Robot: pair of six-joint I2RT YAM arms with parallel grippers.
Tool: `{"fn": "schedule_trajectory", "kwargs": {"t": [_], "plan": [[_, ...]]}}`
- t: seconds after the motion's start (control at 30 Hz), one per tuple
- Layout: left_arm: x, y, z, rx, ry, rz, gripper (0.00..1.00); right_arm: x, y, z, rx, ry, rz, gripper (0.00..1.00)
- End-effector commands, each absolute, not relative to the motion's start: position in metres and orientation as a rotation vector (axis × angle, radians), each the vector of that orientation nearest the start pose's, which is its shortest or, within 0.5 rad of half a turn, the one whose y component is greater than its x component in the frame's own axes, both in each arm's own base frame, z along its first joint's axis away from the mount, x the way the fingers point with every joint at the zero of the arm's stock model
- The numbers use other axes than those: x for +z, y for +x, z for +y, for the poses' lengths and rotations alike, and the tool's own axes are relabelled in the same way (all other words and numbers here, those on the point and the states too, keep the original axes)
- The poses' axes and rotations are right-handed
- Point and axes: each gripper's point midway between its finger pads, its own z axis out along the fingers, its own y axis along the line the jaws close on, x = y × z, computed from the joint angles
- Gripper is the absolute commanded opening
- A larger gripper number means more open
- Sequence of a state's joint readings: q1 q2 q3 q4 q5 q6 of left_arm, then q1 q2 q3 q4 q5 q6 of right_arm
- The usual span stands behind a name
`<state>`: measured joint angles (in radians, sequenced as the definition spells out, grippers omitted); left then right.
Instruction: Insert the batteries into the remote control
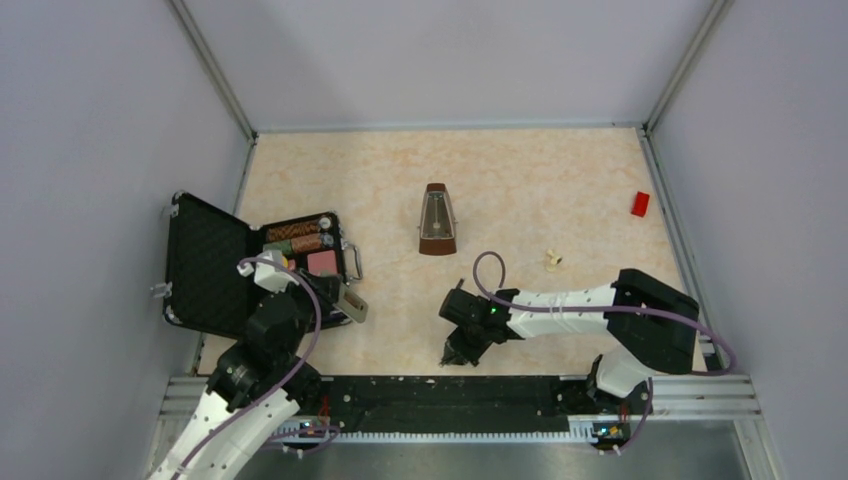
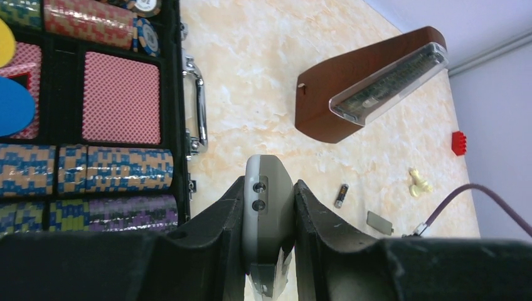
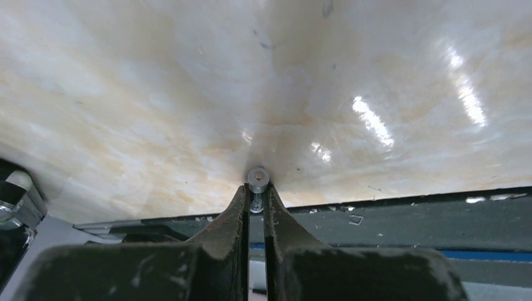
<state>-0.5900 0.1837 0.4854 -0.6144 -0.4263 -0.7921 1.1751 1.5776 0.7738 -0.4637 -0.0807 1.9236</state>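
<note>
My left gripper (image 2: 268,188) is shut on the remote control (image 2: 270,207), a slim grey-and-white handset held edge-on between the fingers beside the open case. From above, that gripper (image 1: 340,298) sits by the case's right side. One battery (image 2: 340,195) lies loose on the table, with a small flat grey cover piece (image 2: 379,222) near it. My right gripper (image 3: 256,188) is shut on another battery (image 3: 257,177). Its round metal end pokes out past the fingertips, just over the table by the front edge. In the top view the right gripper (image 1: 462,350) points down near the front rail.
An open black case (image 1: 205,265) of poker chips and cards stands at the left. A brown metronome (image 1: 437,220) lies mid-table. A red brick (image 1: 640,204) and a small yellow piece (image 1: 552,260) are at the right. The black rail (image 3: 408,219) runs along the front edge.
</note>
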Motion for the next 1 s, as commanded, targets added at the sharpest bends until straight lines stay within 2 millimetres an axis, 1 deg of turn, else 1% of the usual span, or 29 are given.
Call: {"fn": "schedule_trajectory", "kwargs": {"t": [0.0,0.13,0.27,0.4,0.47,0.57,0.7,0.73,0.8,0.9,0.97], "plan": [[0.205,0.200,-0.098,-0.659,-0.388,1.799,0.00,0.019,0.108,0.292,0.402,0.992,2.793,0.00],[0.209,0.202,-0.120,-0.738,-0.293,1.814,0.00,0.028,0.126,0.273,0.334,0.880,2.734,0.01],[0.205,0.204,-0.139,-0.798,-0.233,1.859,0.00,0.025,0.137,0.244,0.203,0.778,2.753,0.02],[0.207,0.206,-0.147,-0.832,-0.210,1.859,0.00,0.022,0.146,0.211,-0.001,0.662,2.755,0.04],[0.209,0.207,-0.148,-0.836,-0.208,1.850,0.00,0.019,0.149,0.203,-0.053,0.620,2.766,0.06],[0.209,0.207,-0.149,-0.841,-0.202,1.846,0.00,0.012,0.150,0.197,-0.119,0.575,2.782,0.12],[0.207,0.206,-0.150,-0.838,-0.190,1.853,0.00,0.001,0.148,0.194,-0.185,0.559,2.806,0.29],[0.207,0.206,-0.149,-0.835,-0.189,1.854,0.00,-0.001,0.148,0.194,-0.194,0.561,2.805,0.32],[0.206,0.206,-0.148,-0.827,-0.186,1.859,0.00,-0.003,0.150,0.193,-0.209,0.563,2.794,0.35],[0.206,0.205,-0.147,-0.824,-0.186,1.858,0.00,-0.003,0.153,0.190,-0.229,0.570,2.776,0.34],[0.206,0.205,-0.148,-0.824,-0.186,1.860,0.00,-0.005,0.151,0.186,-0.255,0.582,2.774,0.34]]}}
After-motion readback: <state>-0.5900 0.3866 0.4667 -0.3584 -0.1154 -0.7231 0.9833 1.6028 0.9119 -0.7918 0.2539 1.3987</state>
